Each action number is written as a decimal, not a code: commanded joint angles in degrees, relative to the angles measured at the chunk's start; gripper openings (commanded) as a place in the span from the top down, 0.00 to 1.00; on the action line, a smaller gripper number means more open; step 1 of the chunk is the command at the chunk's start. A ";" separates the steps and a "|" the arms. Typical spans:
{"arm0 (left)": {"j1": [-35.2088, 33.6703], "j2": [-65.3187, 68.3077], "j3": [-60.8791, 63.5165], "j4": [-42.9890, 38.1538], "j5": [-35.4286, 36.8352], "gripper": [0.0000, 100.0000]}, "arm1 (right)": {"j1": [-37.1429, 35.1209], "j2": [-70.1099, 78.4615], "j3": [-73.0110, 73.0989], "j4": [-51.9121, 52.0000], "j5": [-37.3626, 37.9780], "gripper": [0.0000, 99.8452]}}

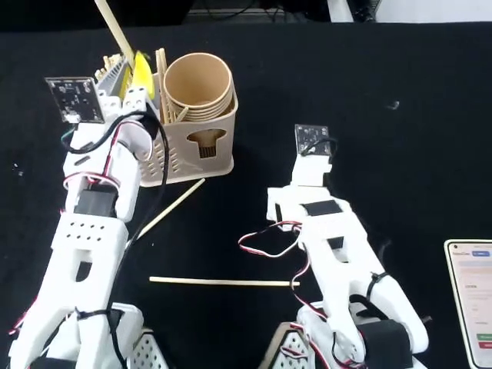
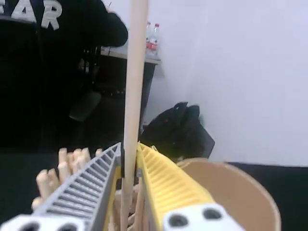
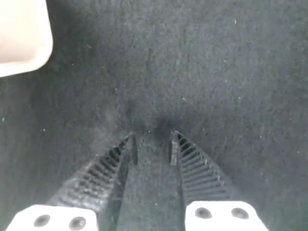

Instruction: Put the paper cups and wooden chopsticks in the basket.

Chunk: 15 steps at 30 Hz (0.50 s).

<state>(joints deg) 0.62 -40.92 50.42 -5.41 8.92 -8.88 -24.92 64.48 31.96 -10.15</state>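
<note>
The beige basket (image 1: 200, 154) stands at the back left of the black table, with stacked paper cups (image 1: 197, 86) and several chopsticks (image 1: 161, 65) inside. My left gripper (image 1: 127, 71) is above the basket's left part, shut on a wooden chopstick (image 1: 114, 28) that stands nearly upright; in the left wrist view this held chopstick (image 2: 133, 96) runs up between the grey and yellow fingers (image 2: 159, 173), to the left of a cup rim (image 2: 231, 183). Two loose chopsticks lie on the table: one (image 1: 171, 207) slanting by the basket's front, one (image 1: 223, 282) lying flat between the arms. My right gripper (image 3: 151, 144) hovers slightly open over bare cloth.
A phone (image 1: 470, 300) lies at the table's right edge. The basket's corner (image 3: 21, 43) shows in the right wrist view. Behind the table are a white wall, a dark bag (image 2: 175, 127) and a person in black.
</note>
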 commanded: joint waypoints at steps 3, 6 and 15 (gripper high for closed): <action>-0.92 -0.53 0.57 0.97 0.79 0.90 | 0.79 -2.24 -0.31 -1.05 0.26 0.88; -0.40 -3.78 -2.51 9.67 0.79 0.88 | 0.79 -2.24 -0.31 -1.05 0.26 0.88; -1.54 -15.56 -12.97 34.46 0.35 0.88 | 0.79 -2.24 -0.31 -1.05 0.26 0.88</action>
<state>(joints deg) 0.26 -50.95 43.82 19.91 9.10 -8.88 -24.92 64.48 31.96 -10.15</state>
